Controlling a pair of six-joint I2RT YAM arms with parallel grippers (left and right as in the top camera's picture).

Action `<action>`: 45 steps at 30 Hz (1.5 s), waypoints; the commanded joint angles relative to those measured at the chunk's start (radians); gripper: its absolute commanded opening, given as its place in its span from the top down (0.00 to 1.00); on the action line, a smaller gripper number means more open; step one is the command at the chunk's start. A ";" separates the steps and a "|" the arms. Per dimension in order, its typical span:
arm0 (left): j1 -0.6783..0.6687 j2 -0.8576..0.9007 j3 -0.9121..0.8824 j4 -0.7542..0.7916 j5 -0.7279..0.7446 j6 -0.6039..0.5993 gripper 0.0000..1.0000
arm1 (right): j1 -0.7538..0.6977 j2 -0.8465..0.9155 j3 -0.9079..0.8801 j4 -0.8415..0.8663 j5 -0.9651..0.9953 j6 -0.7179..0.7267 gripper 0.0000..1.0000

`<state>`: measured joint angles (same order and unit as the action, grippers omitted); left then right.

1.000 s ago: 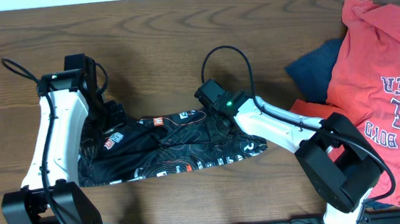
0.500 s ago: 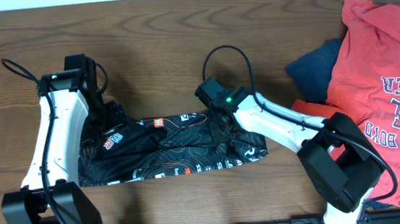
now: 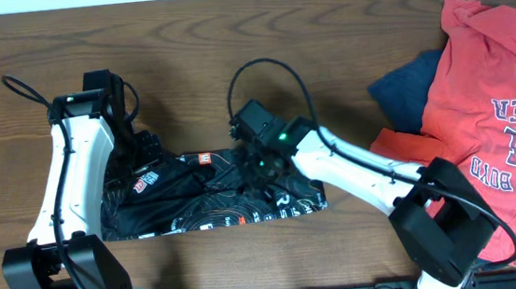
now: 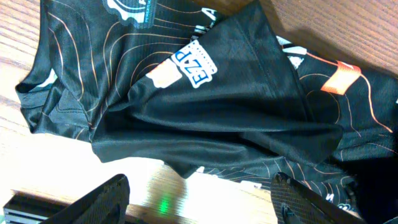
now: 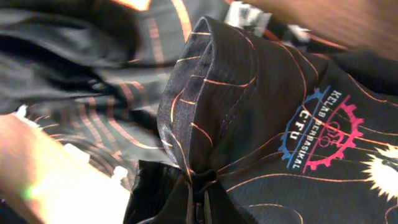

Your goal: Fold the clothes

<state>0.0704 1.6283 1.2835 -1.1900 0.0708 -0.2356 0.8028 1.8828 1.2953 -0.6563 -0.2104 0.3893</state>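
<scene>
One jersey, pinched in right jaws

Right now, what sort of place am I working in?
Likely a robot test bench, not a home: a wooden table, the left arm and right arm based at its near edge, and loose clothes, a black jersey and a red T-shirt.

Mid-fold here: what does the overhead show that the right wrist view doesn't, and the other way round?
Overhead only: most of the outline of the black jersey lying on the table, plus the red T-shirt at the right with a navy garment showing at its left edge. Right wrist only: the right gripper shut on a bunched fold of the jersey, and a blue-and-pink gear logo close up. Both: the jersey's black fabric with thin orange lines.
</scene>
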 commanded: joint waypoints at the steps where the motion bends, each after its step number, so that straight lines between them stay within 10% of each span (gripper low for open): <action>1: 0.003 -0.018 0.001 -0.006 -0.015 0.005 0.26 | 0.023 -0.014 0.016 0.014 -0.023 -0.021 0.96; 7: 0.003 -0.018 0.001 -0.006 -0.016 0.005 0.25 | 0.023 -0.013 0.016 0.051 -0.037 -0.045 0.46; 18: 0.011 -0.012 -0.008 -0.013 -0.151 0.023 0.02 | -0.159 -0.117 0.018 -0.176 0.209 0.006 0.41; 45: 0.282 0.321 -0.100 0.335 -0.152 0.373 0.00 | -0.370 -0.146 0.017 -0.410 0.211 0.006 0.37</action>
<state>0.3401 1.9064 1.1892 -0.8566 -0.0792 0.1017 0.4419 1.7435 1.3018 -1.0592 -0.0067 0.3855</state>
